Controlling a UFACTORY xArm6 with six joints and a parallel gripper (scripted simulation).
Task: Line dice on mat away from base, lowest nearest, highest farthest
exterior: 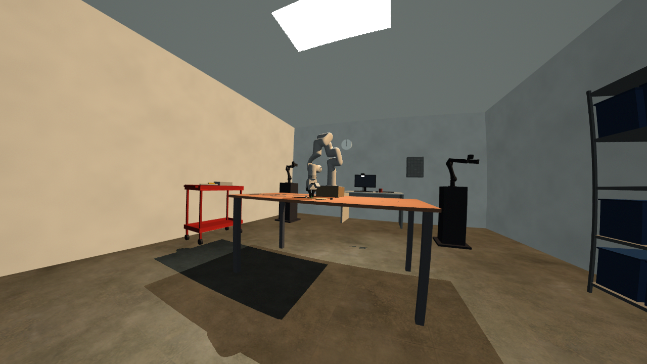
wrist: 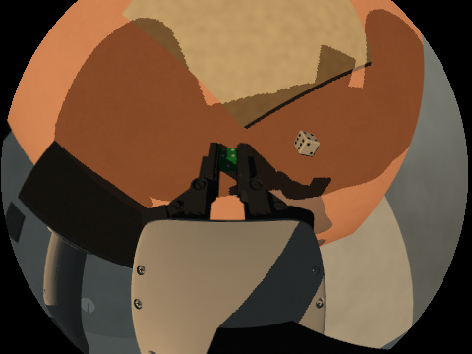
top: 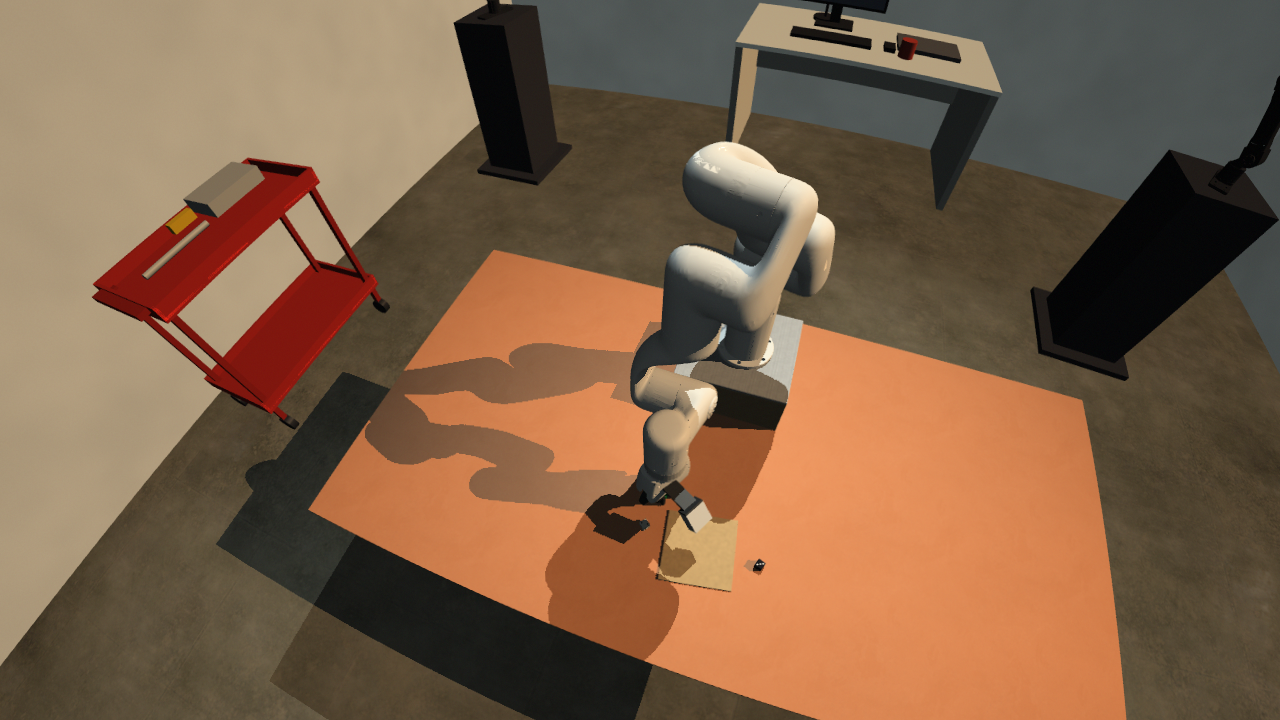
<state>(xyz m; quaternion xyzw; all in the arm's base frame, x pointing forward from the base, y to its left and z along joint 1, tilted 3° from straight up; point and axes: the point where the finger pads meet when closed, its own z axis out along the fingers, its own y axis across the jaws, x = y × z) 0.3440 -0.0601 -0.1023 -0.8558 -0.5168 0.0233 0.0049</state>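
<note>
Green die (wrist: pixel 231 157) sits clamped between the gripper (wrist: pixel 228 163) fingertips, just off the tan mat (wrist: pixel 250 20); lift it level (no tilting) so its top face stays unchanged.

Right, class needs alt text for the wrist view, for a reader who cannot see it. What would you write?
The gripper is shut on a small green die just above the orange table. A white die lies on the table to its right, in shadow, and the tan mat lies beyond with no die on it.
</note>
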